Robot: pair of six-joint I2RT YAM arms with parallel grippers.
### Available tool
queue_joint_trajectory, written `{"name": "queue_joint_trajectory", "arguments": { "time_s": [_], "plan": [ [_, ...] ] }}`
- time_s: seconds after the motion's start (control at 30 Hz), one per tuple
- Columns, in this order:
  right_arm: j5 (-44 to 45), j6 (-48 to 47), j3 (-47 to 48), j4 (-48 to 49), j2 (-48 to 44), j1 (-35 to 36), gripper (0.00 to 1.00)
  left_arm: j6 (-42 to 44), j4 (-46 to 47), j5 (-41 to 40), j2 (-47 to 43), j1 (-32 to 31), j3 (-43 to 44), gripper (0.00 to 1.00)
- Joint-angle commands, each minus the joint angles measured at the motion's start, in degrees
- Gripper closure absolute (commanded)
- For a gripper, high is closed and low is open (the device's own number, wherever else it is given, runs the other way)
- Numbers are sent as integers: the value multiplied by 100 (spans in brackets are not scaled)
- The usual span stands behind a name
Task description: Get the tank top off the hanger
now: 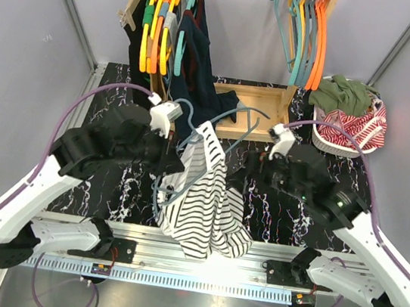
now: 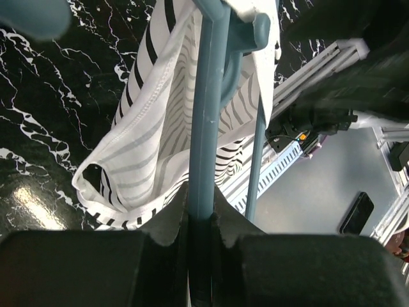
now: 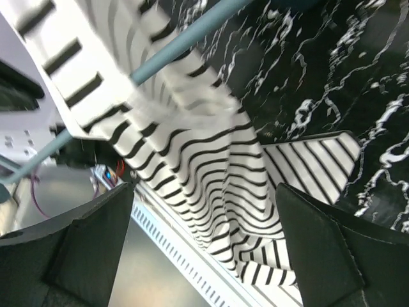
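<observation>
A black-and-white striped tank top (image 1: 205, 207) hangs from a blue-grey hanger (image 1: 250, 114) above the middle of the table, and its hem spills over the front edge. My left gripper (image 1: 178, 141) is shut on the hanger. In the left wrist view the hanger's bar (image 2: 206, 128) runs up from between the closed fingers (image 2: 160, 224), with the tank top (image 2: 144, 150) draped to its left. My right gripper (image 1: 255, 163) stands open just right of the garment. In the right wrist view the gripper (image 3: 204, 246) frames the striped tank top (image 3: 211, 173) without touching it, below the hanger bar (image 3: 185, 37).
A wooden clothes rack (image 1: 262, 100) stands at the back, with dark garments and orange hangers (image 1: 158, 25) on the left and several empty hangers (image 1: 306, 30) on the right. A white basket (image 1: 328, 144) of clothes sits at the back right. The table top (image 1: 127, 188) is black marble.
</observation>
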Motion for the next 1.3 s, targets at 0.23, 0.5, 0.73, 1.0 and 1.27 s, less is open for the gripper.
{"name": "queue_joint_trajectory", "arguments": {
  "time_s": [0.23, 0.5, 0.73, 1.0, 1.27],
  "plan": [
    [36, -246, -307, 1378, 632, 734, 14, -12, 875, 109, 430, -2, 619, 100],
    [2316, 308, -123, 685, 563, 725, 100, -73, 709, 328, 202, -2, 4, 100],
    [5825, 1704, 622, -869, -132, 716, 100, -161, 67, 723, -465, -2, -1417, 100],
    [5274, 1971, 503, -1946, 316, -398, 100, -715, -547, 638, -1634, -2, -1650, 100],
    [723, 282, 368, -1108, 2222, -1086, 100, -1233, -681, -1252, -2232, -2, -639, 100]
  ]
}}
